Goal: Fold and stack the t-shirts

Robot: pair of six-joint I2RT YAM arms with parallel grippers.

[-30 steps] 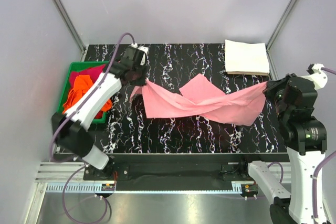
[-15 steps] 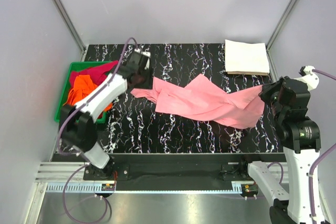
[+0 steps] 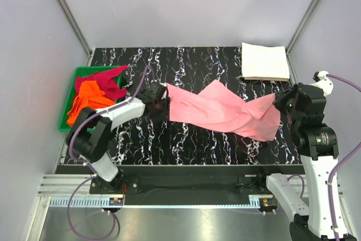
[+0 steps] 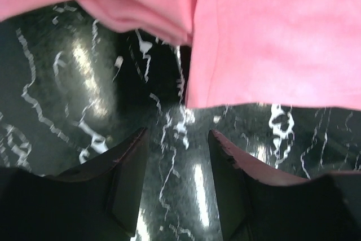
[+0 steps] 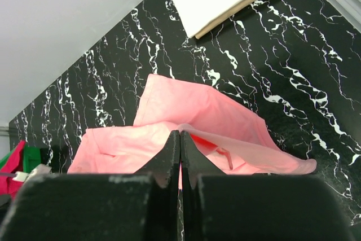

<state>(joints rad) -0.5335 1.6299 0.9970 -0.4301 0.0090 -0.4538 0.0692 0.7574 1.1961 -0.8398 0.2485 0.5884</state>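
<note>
light pink soft cloth t-shirt (image 3: 220, 111) lies twisted across black marbled table (image 3: 186, 145), middle to right edge | right gripper (image 5: 180, 136) clamped on its raised end | left gripper (image 4: 177, 134) spread apart, empty, by other end | limp, light, probably best pinched at hem corners

Nearer than the pink t-shirt (image 3: 220, 111), bare table (image 3: 197, 146), free to cross; behind it, open too. Blocked off its far-right end by the folded white t-shirt (image 3: 264, 61), to its left by the green tray (image 3: 79, 72).
</note>
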